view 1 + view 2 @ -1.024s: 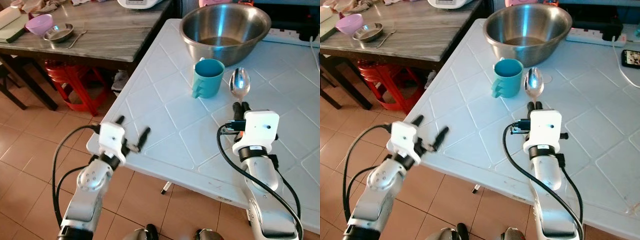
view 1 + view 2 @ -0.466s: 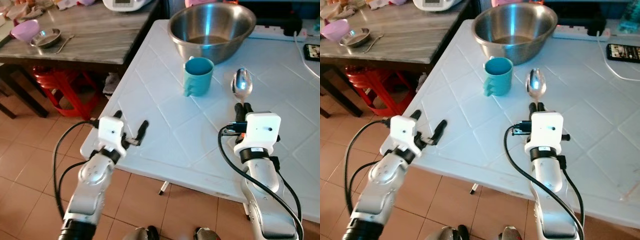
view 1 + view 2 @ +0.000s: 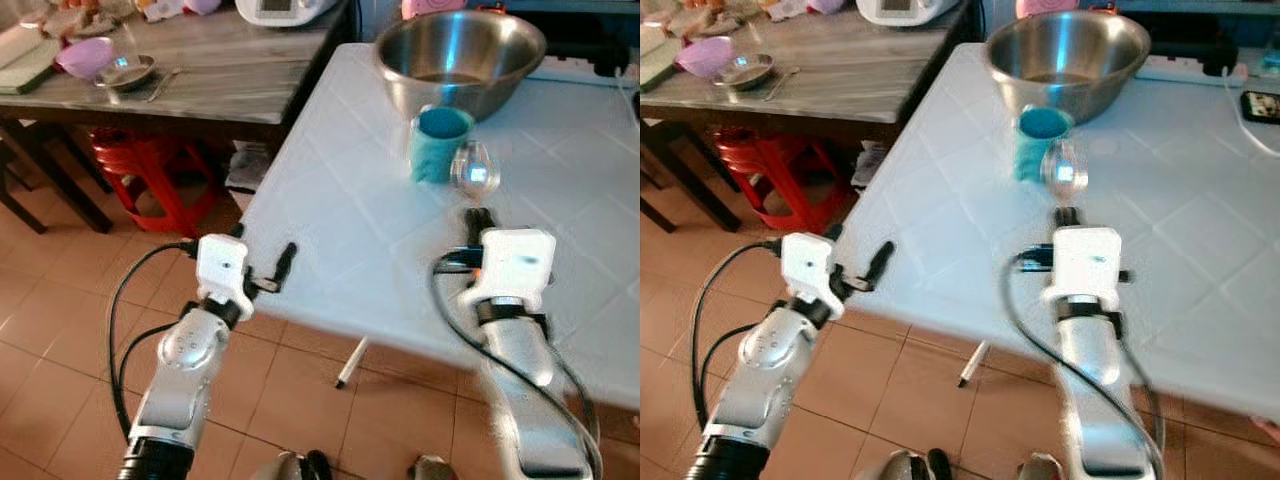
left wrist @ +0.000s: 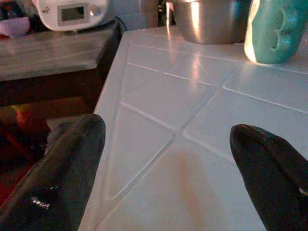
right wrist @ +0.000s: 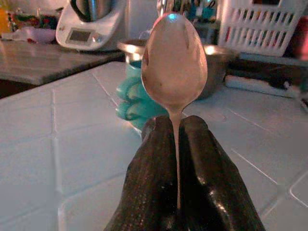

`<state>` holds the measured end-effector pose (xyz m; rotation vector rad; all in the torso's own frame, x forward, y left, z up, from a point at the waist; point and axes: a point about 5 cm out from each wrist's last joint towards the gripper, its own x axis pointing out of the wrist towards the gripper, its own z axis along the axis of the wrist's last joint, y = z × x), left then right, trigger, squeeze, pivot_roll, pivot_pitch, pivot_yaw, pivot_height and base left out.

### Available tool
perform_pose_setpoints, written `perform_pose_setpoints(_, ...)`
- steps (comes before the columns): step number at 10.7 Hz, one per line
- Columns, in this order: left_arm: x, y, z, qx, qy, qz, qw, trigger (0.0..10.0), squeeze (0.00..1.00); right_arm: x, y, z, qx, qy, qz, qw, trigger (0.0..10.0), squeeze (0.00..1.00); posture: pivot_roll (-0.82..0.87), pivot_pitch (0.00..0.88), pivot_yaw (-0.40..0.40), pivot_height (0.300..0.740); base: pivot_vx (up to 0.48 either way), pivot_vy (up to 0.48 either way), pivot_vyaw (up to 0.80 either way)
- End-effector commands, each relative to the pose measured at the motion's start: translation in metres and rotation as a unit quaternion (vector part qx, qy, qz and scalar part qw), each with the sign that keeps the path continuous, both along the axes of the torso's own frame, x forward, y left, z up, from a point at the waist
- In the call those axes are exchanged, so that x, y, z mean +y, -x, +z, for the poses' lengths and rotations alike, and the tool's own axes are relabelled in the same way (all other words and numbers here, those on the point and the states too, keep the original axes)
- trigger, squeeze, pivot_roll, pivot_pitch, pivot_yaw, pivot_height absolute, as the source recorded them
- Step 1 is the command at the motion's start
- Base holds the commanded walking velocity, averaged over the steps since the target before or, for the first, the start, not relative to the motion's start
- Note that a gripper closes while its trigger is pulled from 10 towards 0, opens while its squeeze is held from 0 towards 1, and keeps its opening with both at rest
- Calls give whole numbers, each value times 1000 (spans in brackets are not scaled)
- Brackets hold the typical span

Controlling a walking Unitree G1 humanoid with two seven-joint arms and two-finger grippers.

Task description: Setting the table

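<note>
our right gripper [image 5: 178, 159] has its two black fingers pressed together on the thin handle of a metal spoon [image 5: 174, 60], which stands up out of the pinch with its bowl pointing away from us. we judge that we are mid-carry, bringing the spoon to its place on the white tiled table [image 3: 1200, 250]; the next move calls for picking a bare tile, lowering the wrist until the spoon lies flat, and only then letting go. the spoon's bowl sits just beyond the fingertips, above the table, and just beyond it stands the teal mug [image 3: 1040, 140], slightly to the left. farther still is the big steel mixing bowl [image 3: 1068, 55]. our left gripper [image 3: 262, 268] hangs spread and empty at the near left edge of the table, well apart from the spoon.
</note>
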<state>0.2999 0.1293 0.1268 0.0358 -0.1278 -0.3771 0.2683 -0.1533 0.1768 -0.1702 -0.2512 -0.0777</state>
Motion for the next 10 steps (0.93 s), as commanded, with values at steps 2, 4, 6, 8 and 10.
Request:
perform_pose_setpoints(2, 6, 0, -2, 3, -6, 5, 1000, 10000, 0, 7, -1, 3, -12, -6, 8, 1000, 10000, 0, -146, 152, 146, 740, 0, 322, 0)
perform_pose_setpoints(4, 4, 0, -2, 2, -7, 0, 1000, 10000, 0, 6, -1, 4, -13, -7, 6, 1000, 10000, 0, -150, 151, 147, 740, 0, 330, 0)
perform_pose_setpoints(6, 1, -1, -2, 2, -5, -3, 1000, 10000, 0, 6, -1, 4, -12, -5, 5, 1000, 10000, 0, -155, 151, 145, 740, 0, 330, -619)
perform_pose_setpoints(8, -2, 0, -3, 2, -2, -3, 1000, 10000, 0, 6, -1, 3, -13, -4, 6, 1000, 10000, 0, -154, 149, 144, 740, 0, 364, -556)
perform_pose_setpoints(10, -7, 0, -3, 1, 2, -3, 1000, 10000, 0, 7, -2, 3, -14, -4, 8, 1000, 10000, 0, -151, 143, 141, 740, 0, 364, 0)
